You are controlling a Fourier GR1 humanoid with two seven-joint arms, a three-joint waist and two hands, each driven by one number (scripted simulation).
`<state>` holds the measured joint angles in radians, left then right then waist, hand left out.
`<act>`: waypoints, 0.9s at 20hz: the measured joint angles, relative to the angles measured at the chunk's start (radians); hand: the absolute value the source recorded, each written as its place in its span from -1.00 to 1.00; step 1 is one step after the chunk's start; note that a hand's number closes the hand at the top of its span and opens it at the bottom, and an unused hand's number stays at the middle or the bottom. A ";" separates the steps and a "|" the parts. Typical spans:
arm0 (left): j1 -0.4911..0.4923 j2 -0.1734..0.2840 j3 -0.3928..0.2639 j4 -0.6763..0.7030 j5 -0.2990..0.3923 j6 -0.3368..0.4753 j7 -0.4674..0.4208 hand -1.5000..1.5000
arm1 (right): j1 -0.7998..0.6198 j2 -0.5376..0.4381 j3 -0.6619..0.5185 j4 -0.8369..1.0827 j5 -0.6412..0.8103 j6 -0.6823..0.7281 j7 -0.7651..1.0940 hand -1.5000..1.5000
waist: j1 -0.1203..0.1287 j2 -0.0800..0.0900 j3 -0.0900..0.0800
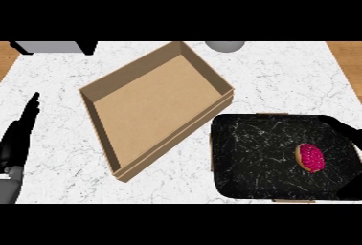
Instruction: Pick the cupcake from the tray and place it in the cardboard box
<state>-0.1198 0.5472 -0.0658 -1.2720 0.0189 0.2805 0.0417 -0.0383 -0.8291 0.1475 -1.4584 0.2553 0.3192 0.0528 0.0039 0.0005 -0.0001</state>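
One cupcake [310, 157] on tray [247, 143], just beside right hand's [346, 139] unclenched fingers [339, 128].

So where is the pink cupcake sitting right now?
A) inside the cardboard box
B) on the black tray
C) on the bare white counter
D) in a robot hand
B: the cupcake lies on the black tray, toward its right side, while the cardboard box holds nothing.

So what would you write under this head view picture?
Pink cupcake waits on the black tray beside the open cardboard box.
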 measured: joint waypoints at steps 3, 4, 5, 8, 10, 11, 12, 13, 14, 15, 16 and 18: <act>0.010 -0.022 0.016 -0.021 -0.030 -0.006 0.003 0.00 | -0.016 0.043 -0.013 0.021 0.050 0.020 -0.004 -1.00 | -0.001 -0.001 0.000; 0.036 -0.026 0.017 -0.051 -0.038 -0.005 0.011 0.00 | -0.015 0.052 -0.019 0.019 0.061 0.026 -0.003 -1.00 | -0.001 -0.001 0.000; 0.040 -0.028 0.022 -0.071 -0.047 -0.010 0.026 0.00 | -0.010 0.064 -0.026 0.014 0.073 0.032 0.001 -1.00 | -0.001 -0.001 0.000; 0.037 -0.043 0.046 -0.060 -0.066 -0.028 0.020 0.00 | -0.024 0.099 -0.042 0.046 0.110 0.048 -0.022 -1.00 | -0.002 -0.001 0.000; 0.036 -0.057 0.059 -0.043 -0.082 -0.035 0.012 0.00 | -0.017 0.127 -0.050 0.021 0.124 0.059 -0.014 -1.00 | -0.004 -0.001 0.000; 0.052 -0.061 0.064 -0.061 -0.084 -0.038 0.015 0.00 | -0.012 0.129 -0.064 0.005 0.122 0.071 -0.016 -1.00 | -0.003 -0.001 0.000; 0.055 -0.057 0.072 -0.078 -0.083 -0.048 0.031 0.00 | 0.010 0.129 -0.074 -0.020 0.117 0.079 -0.022 -1.00 | -0.004 -0.001 0.000; 0.049 -0.068 0.072 -0.074 -0.093 -0.048 0.031 0.00 | 0.009 0.140 -0.080 -0.025 0.118 0.086 -0.029 -1.00 | -0.005 -0.002 0.000; 0.048 -0.061 0.086 -0.069 -0.089 -0.065 0.024 0.00 | 0.005 0.148 -0.084 -0.037 0.117 0.099 -0.024 -1.00 | -0.005 -0.001 0.000; 0.047 -0.063 0.092 -0.074 -0.095 -0.068 0.027 0.00 | 0.009 0.147 -0.095 -0.056 0.113 0.119 -0.023 -1.00 | -0.005 -0.001 0.000; 0.054 -0.065 0.098 -0.081 -0.101 -0.072 0.027 0.00 | 0.020 0.156 -0.099 -0.076 0.119 0.124 -0.026 -1.00 | -0.005 -0.002 0.000; 0.055 -0.075 0.104 -0.091 -0.115 -0.079 0.033 0.00 | 0.018 0.178 -0.109 -0.104 0.125 0.137 -0.017 -1.00 | -0.005 -0.002 0.000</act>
<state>-0.0650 0.4726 0.0380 -1.3632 -0.0959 0.2019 0.0751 -0.0205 -0.6513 0.0387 -1.5627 0.3800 0.4558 0.0361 -0.0011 -0.0011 -0.0001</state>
